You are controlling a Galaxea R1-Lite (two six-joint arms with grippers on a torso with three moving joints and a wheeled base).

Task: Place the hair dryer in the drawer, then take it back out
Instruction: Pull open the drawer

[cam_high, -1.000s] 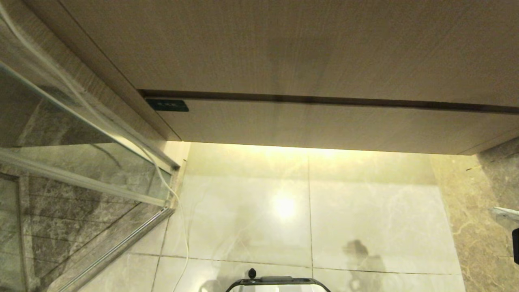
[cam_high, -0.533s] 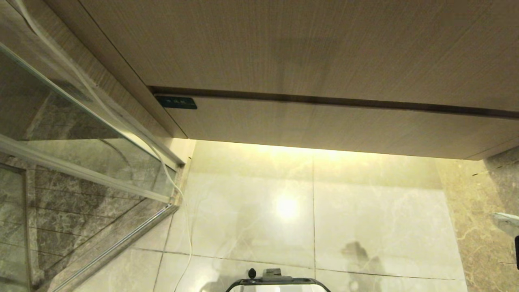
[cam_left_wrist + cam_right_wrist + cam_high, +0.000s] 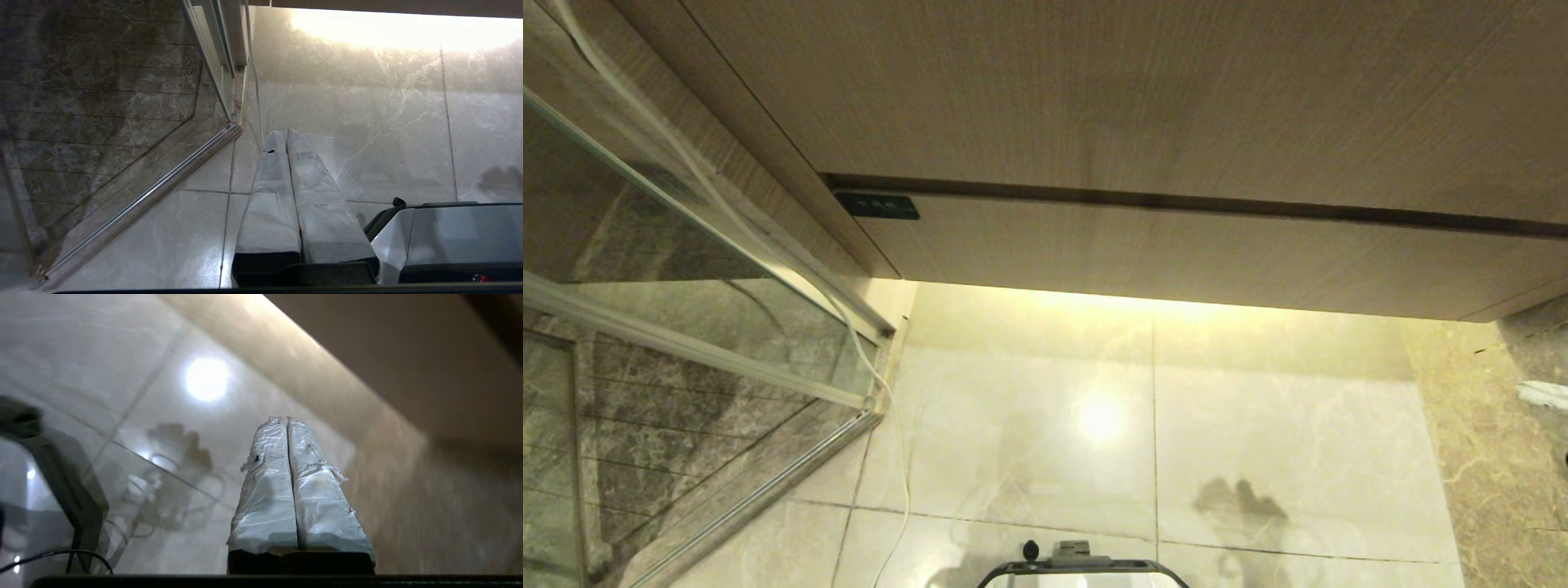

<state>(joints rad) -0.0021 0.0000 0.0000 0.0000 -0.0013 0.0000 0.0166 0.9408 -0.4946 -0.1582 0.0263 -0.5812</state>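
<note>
My right pincer is pressed together, empty, above the floor beside the cabinet. My left pincer likewise. The drawer sits closed; I can't see the dryer.

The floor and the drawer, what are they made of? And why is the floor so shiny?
The floor looks like polished stone or marble-look tile: pale, with thin veins and straight joint lines. It is glossy, so a lamp shows in it as a bright spot. The drawer looks like light wood or a wood-look board, matte, with fine grain lines and no glare. Real wood or a printed layer, I cannot tell.
</note>
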